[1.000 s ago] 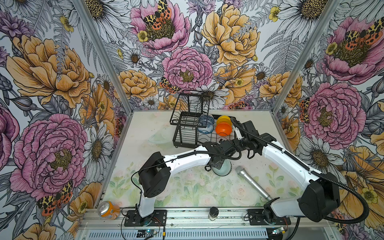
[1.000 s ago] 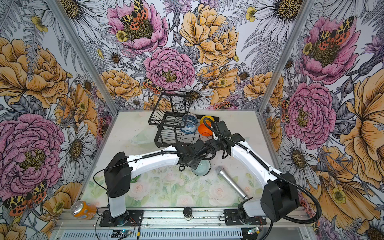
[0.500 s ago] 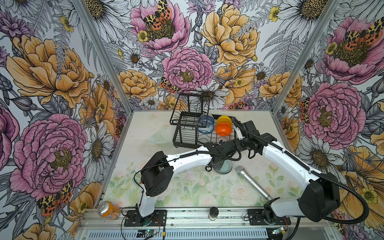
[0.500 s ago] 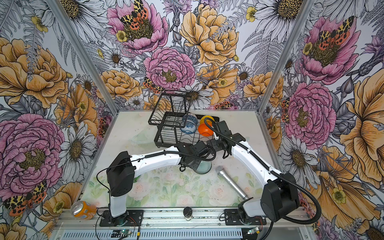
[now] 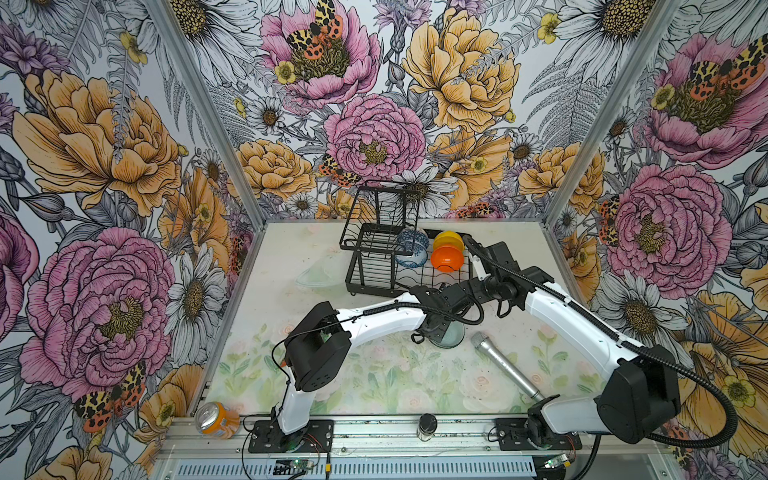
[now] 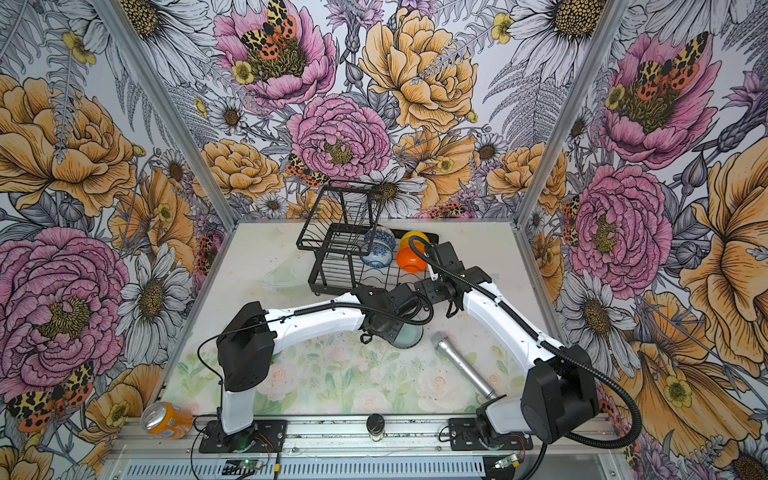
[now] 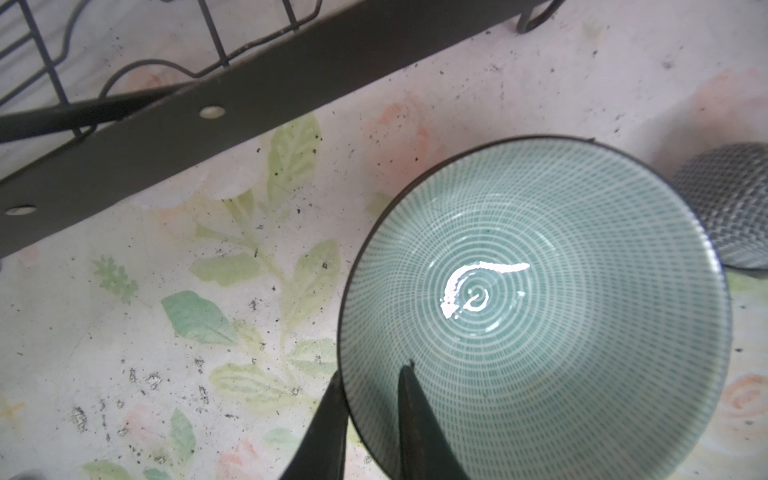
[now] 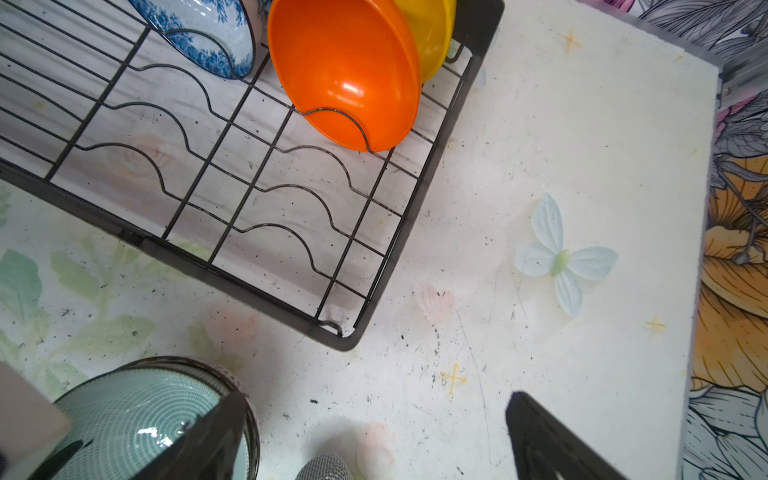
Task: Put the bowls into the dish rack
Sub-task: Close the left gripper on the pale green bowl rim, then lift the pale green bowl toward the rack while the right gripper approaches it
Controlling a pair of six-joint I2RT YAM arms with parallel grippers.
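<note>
— Where do we find the teal lattice bowl [image 7: 536, 311]?

— We see it mouth up at the table [image 7: 145, 332], just in front of the front rail of the dish rack [image 7: 249, 95]. The head of a microphone [image 7: 727, 208] lies just beside its rim. In both top views the bowl peeks out from under the left wrist [image 5: 453, 336] [image 6: 409, 337].

— And our left gripper [image 7: 374, 370]?

— Its fingers [image 7: 328, 428] stand close together astride the near rim, one outside the bowl and one inside. We cannot tell whether they truly pinch the wall.

— The right gripper [image 8: 376, 395]?

— We see its jaws spread wide above the table, by the near corner of the rack.

— What do we count in the rack?

— Four bowls stand on edge in the wavy slots at the far end of the lower tray. We see the orange bowl [image 8: 345, 75] with the yellow bowl [image 8: 432, 33] right behind it. Beside them are the floral bowl [image 8: 203, 33] and, in a top view, the blue geometric bowl [image 6: 382, 237] behind that one.

— Anything else of ours?

— Only a pale print shows on the table near the rack's left side.
</note>
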